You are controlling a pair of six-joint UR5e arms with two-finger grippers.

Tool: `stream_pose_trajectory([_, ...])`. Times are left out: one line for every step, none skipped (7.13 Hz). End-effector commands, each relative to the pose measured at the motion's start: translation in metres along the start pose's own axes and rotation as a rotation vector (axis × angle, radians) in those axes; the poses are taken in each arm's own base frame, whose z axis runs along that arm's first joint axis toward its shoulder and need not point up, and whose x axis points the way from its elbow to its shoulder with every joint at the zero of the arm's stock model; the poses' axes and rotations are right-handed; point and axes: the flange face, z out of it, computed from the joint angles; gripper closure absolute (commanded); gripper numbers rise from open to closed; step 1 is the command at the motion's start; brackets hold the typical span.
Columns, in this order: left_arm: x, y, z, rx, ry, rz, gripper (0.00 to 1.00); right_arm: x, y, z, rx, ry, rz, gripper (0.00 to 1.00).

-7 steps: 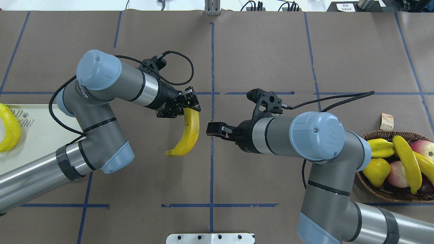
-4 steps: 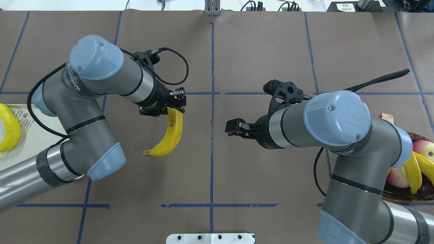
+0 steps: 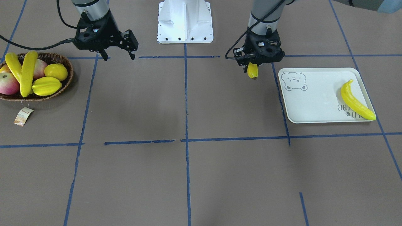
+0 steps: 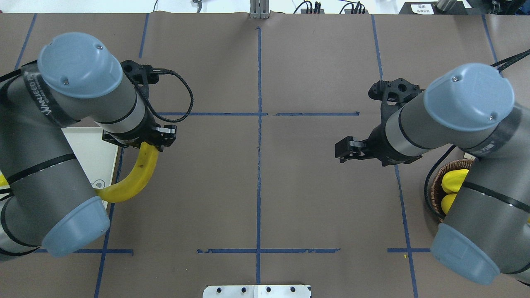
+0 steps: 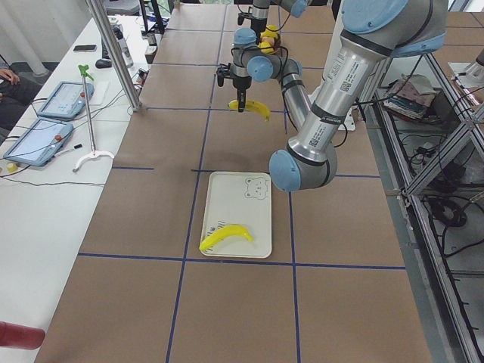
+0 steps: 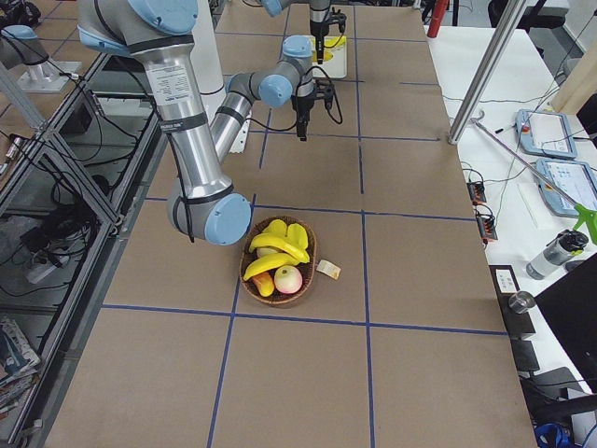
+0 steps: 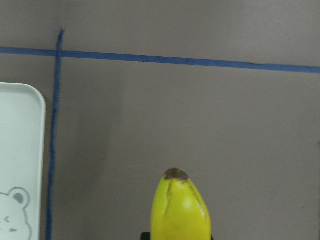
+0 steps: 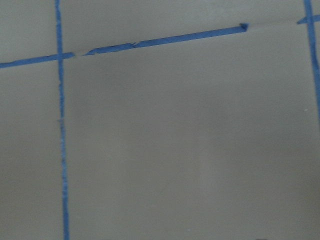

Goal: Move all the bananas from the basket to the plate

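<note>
My left gripper (image 3: 255, 64) is shut on the top of a yellow banana (image 3: 252, 70) that hangs in the air just beside the plate (image 3: 314, 106), near its bear-face corner. In the overhead view the gripper (image 4: 153, 142) holds that banana (image 4: 134, 180), whose lower end seems to reach over the plate (image 4: 97, 155). The left wrist view has the banana tip (image 7: 181, 210) and the plate's corner (image 7: 20, 165). Another banana (image 3: 356, 100) lies on the plate. Two bananas (image 3: 26, 73) lie in the basket (image 3: 70, 75). My right gripper (image 3: 118, 57) hangs open and empty beside the basket.
The basket also holds apples (image 3: 8, 83), a lemon (image 3: 56, 71) and a starfruit (image 3: 46, 85); its paper tag (image 3: 23, 115) lies on the table. The robot's base (image 3: 185, 22) stands at the table's edge. Blue tape lines cross the brown table.
My left arm has carried the banana leftward to the plate's edge. My right arm has swung back to the right, towards the basket, still open.
</note>
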Motion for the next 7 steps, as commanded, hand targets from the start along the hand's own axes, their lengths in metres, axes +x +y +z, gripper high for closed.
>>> stream_pose_trajectory([-0.039,-0.011,-0.016,-0.006,-0.12,-0.052,1.0,0.064,-0.019,-0.004,-0.025,0.095,-0.103,0.01])
stream_pose_trajectory([-0.058,-0.027,-0.031,0.025,-0.11,-0.118,1.0,0.101,-0.029,-0.007,-0.033,0.126,-0.149,0.01])
stream_pose_trajectory([-0.07,-0.031,-0.033,0.041,-0.113,-0.283,1.0,0.133,-0.037,-0.012,-0.052,0.132,-0.18,0.01])
stream_pose_trajectory([-0.082,-0.039,-0.035,0.07,-0.099,-0.399,1.0,0.17,-0.044,-0.019,-0.067,0.141,-0.218,0.01])
stream_pose_trajectory([-0.114,-0.049,-0.026,0.097,-0.083,-0.498,1.0,0.207,-0.05,-0.027,-0.084,0.145,-0.249,0.01])
stream_pose_trajectory([-0.158,-0.058,-0.01,0.133,-0.058,-0.581,1.0,0.24,-0.051,-0.033,-0.102,0.143,-0.278,0.01])
stream_pose_trajectory([-0.201,-0.065,0.013,0.136,-0.034,-0.621,1.0,0.255,-0.051,-0.036,-0.106,0.148,-0.288,0.01])
